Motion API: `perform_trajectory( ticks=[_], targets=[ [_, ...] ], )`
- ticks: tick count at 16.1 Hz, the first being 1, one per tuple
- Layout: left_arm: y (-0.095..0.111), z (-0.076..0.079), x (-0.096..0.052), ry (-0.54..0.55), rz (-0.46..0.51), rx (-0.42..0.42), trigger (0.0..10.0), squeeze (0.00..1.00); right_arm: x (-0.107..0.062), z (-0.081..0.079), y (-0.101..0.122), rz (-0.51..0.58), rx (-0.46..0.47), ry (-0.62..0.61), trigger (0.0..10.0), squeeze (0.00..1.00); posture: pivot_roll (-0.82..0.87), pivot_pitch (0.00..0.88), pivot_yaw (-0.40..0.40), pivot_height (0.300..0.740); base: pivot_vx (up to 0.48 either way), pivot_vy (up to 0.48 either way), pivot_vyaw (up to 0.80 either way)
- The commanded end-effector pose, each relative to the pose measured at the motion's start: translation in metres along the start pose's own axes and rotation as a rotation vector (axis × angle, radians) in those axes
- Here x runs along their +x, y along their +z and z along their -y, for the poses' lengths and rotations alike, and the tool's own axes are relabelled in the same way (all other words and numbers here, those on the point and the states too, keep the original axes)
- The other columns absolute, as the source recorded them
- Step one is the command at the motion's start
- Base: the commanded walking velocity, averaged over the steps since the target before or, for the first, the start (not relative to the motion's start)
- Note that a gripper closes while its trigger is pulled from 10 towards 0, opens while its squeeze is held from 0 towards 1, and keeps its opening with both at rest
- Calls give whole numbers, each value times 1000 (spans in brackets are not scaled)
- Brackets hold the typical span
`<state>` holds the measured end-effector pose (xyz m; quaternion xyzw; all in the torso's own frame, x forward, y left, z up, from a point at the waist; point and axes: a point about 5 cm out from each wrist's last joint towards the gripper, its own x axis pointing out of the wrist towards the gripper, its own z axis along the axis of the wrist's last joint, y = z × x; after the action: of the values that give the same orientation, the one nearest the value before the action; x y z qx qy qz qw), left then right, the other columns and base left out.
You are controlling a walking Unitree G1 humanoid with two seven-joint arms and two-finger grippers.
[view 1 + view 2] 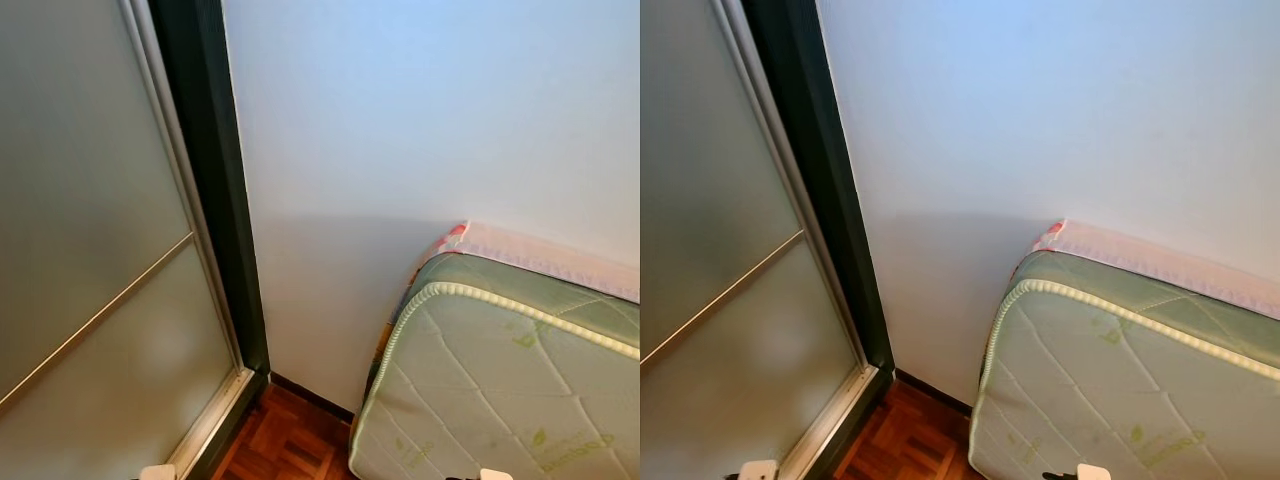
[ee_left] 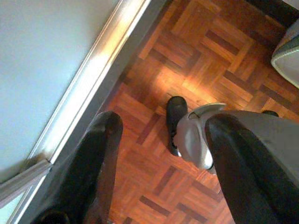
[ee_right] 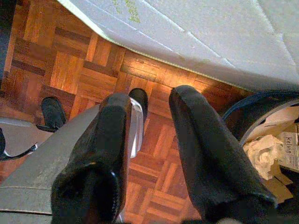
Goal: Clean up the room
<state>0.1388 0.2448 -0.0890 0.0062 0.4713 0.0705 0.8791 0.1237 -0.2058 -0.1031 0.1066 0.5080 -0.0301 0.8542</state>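
My left gripper (image 2: 161,156) hangs open over the parquet floor (image 2: 205,56), with nothing between its black fingers (image 2: 96,158). My right gripper (image 3: 149,135) is also open and empty, and hangs beside the edge of a green quilted mattress (image 3: 210,37). A dark-rimmed bin (image 3: 254,109) holding crumpled paper (image 3: 261,154) and a small carton stands on the floor close to the right gripper. My own dark feet (image 2: 176,116) rest on the parquet below.
A pale wall (image 1: 430,120) stands straight ahead. A frosted sliding door (image 1: 90,250) in a dark frame (image 1: 215,180) is on the left. The mattress (image 1: 500,370) lies at the right against the wall. A narrow strip of parquet (image 1: 285,445) lies between door and mattress.
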Motion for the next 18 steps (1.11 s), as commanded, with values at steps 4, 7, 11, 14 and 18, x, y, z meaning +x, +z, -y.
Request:
perform_trajectory(
  ticks=[4, 7, 11, 14, 18],
  targets=[
    [-4, -2, -1, 0, -15, -14, 10000, 0, 1, 1, 7, 2, -13, -11, 10000, 0, 173, 0, -69, 740, 0, 0, 0],
    [-2, 3, 0, -4, -4, -36, 10000, 0, 2, -2, 7, -5, 0, -10, 10000, 0, 172, 0, -70, 740, 0, 0, -213],
    [-4, 10, 1, -15, -14, -27, 10000, 0, 3, -4, 8, -17, -26, 1, 10000, 0, 171, 0, -73, 740, 0, 0, -764],
    [-6, 12, 1, -18, -28, -27, 10000, 0, 2, 0, 9, -22, -30, -3, 10000, 0, 169, 0, -73, 740, 0, 470, -758],
    [-7, 7, 0, -9, -23, -33, 10000, 0, 2, -1, 8, -33, -39, 0, 10000, 0, 165, 0, -72, 740, 0, 0, -761]
  ],
)
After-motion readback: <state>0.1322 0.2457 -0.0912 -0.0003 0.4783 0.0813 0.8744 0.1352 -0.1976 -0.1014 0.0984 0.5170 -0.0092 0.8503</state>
